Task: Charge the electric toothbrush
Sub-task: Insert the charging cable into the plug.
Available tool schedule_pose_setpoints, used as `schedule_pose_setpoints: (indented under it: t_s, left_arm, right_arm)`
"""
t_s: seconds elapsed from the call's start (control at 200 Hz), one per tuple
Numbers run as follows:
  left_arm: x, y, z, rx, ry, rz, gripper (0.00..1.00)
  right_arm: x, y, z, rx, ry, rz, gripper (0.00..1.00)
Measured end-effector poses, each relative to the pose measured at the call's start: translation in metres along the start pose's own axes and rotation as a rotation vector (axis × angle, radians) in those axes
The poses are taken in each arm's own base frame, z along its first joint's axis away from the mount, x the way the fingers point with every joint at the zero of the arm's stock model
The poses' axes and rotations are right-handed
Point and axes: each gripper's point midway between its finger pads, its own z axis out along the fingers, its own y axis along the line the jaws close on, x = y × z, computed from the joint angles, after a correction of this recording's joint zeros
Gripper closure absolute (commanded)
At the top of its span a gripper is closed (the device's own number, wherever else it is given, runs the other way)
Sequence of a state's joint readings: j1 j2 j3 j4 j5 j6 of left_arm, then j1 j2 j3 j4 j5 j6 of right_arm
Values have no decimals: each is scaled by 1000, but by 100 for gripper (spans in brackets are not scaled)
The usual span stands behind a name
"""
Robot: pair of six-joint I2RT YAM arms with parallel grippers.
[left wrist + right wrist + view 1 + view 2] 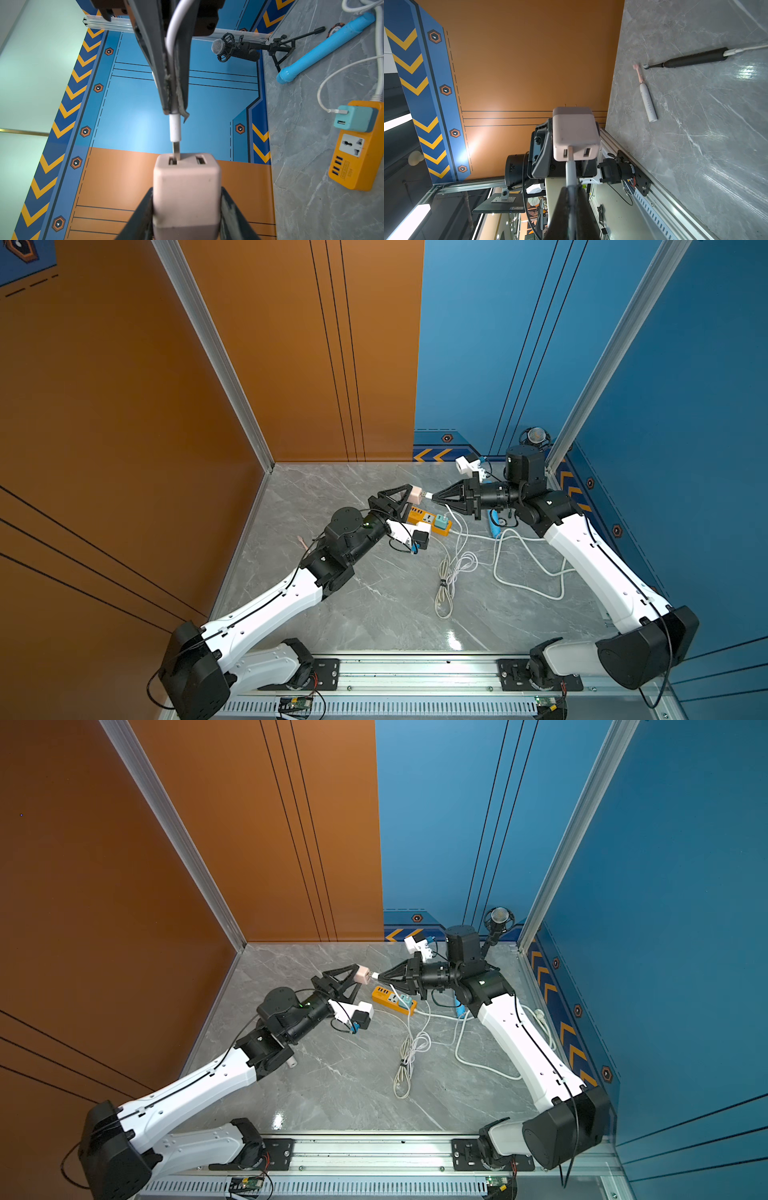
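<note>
Left pincer (411, 494) is clamped across the sides of the pink USB adapter (187, 178), held up off the desk (374, 614) with its ports facing the right arm. Right pincer (434, 497) is closed tight on the white USB plug (175, 127), and the cable runs back between its fingers. Plug and adapter are roughly in line, on an axis running arm to arm across the desk. The metal tongue sits at the edge of one port. Can't tell if it's actually in: the right wrist view shows it offset toward the gap between the two ports.

Brushes: both lie flat on the desk on the orange-wall side, mostly under the left arm.
- White toothbrush (647, 99): its pink head (303, 541) pokes out beside the left arm, pointing toward the orange wall. The white butt end (292, 1061) shows on the arm's near side, so the long axis crosses under the arm.
- Black toothbrush (695, 59): seen in the right wrist view only. Its bristle head is just beside the pink head, not touching, with the two axes roughly at right angles. A white cable connector (730, 52) is at its base end.

Around:
- Orange power strip (353, 176) is on the desk just under the two pincers. The teal adapter (353, 120) is plugged into it, with a white cable in one USB port.
- A bundled white cable (443, 583) lies loose mid-desk.
- A blue tube (326, 46) lies by the right arm.
- A microphone (228, 48) stands on its stand in the far corner.
</note>
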State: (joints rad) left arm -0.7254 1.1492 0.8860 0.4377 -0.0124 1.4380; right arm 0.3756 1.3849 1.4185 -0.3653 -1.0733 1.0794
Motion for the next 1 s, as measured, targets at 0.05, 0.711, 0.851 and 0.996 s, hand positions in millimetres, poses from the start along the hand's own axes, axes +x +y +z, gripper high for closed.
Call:
schedule_pose_setpoints:
  t_s: [0.05, 0.711, 0.851, 0.996]
  left_arm:
    - [-1, 2, 0, -5, -5, -15, 78]
    - [0, 4, 0, -6, -13, -48, 77]
    - [0, 4, 0, -5, -16, -48, 77]
    - [0, 4, 0, -5, -15, -51, 77]
  right_arm:
    - [0, 0, 0, -1, 0, -1, 100]
    - [6, 11, 4, -14, 18, -15, 100]
    - [5, 19, 3, -27, 12, -32, 100]
    - [5, 19, 4, -29, 12, -34, 100]
